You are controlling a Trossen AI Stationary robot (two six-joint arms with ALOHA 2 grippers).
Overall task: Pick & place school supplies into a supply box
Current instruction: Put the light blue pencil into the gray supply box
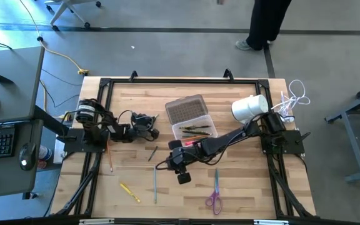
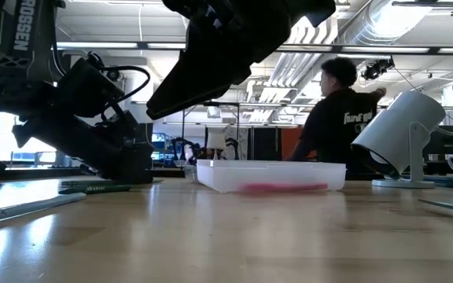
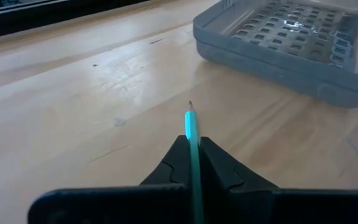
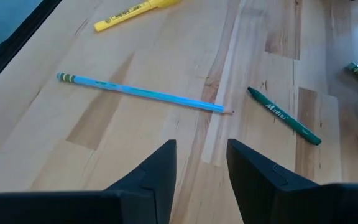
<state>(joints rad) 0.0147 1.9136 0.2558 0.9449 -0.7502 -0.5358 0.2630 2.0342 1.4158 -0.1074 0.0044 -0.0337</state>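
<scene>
From above: left pincer point(image 1: 147, 133) just beside the supply box point(image 1: 194, 130), right pincer point(image 1: 184, 177) hovering near its other long side. Left wrist view: fingers clenched on a green pencil point(image 3: 192, 134), light, stiff, slippery, gripped near the point, tip aimed toward the box. Right wrist view: pincer point(image 4: 201, 163) released, above a blue pencil point(image 4: 142, 92) lying flat on the bench point(image 4: 166, 50), crosswise.

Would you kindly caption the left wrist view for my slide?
Left gripper shut on a teal pencil, its tip pointing toward the grey box lid across the wooden table.
</scene>
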